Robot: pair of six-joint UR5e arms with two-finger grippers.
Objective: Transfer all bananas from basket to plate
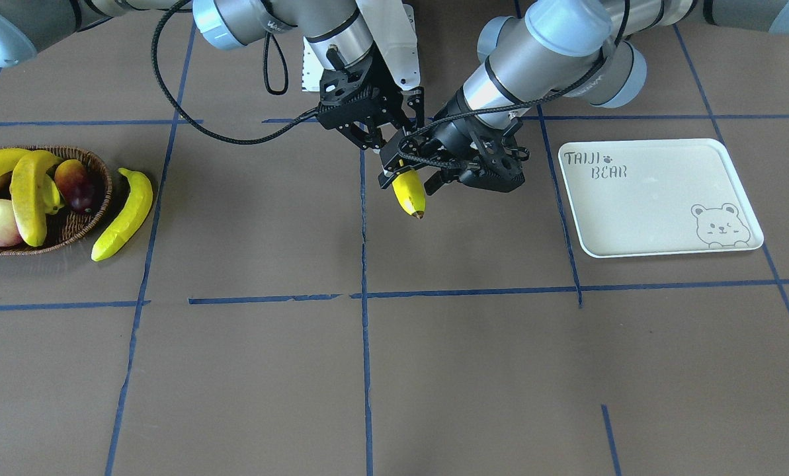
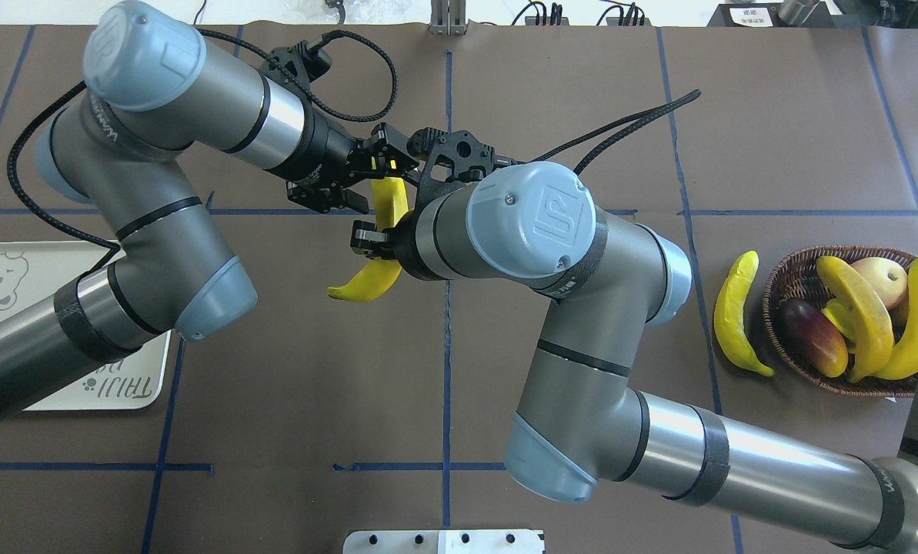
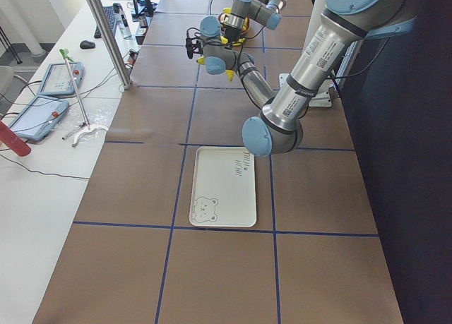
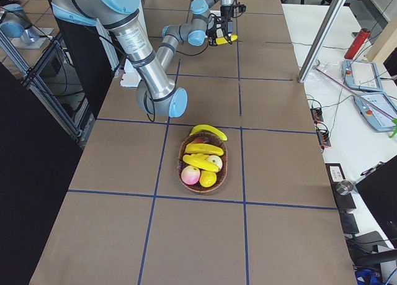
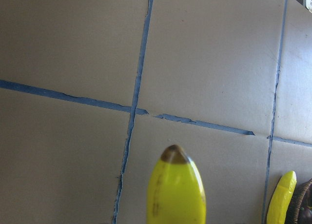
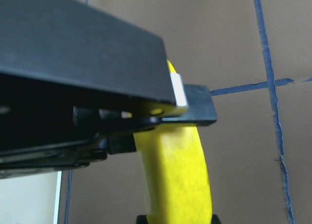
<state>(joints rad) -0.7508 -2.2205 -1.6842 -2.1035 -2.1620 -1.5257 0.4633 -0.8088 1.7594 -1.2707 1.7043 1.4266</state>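
The right tool [image 2: 376, 240] clamps the banana [image 1: 410, 193] above the surface so the left tool [image 1: 413, 174], straddling it with its grip unclear, can take it to the plate [image 1: 659, 198] to the left of that tool.

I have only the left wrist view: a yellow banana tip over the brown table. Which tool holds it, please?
Observer: The right tool grips the long curved yellow banana.
Operator: Is the tray loaded already?
Observer: No, the flat cream rectangular tray with a bear print is bare.
Operator: How many are in the basket?
Observer: Two yellow bananas lie in the oval brown woven wicker basket.
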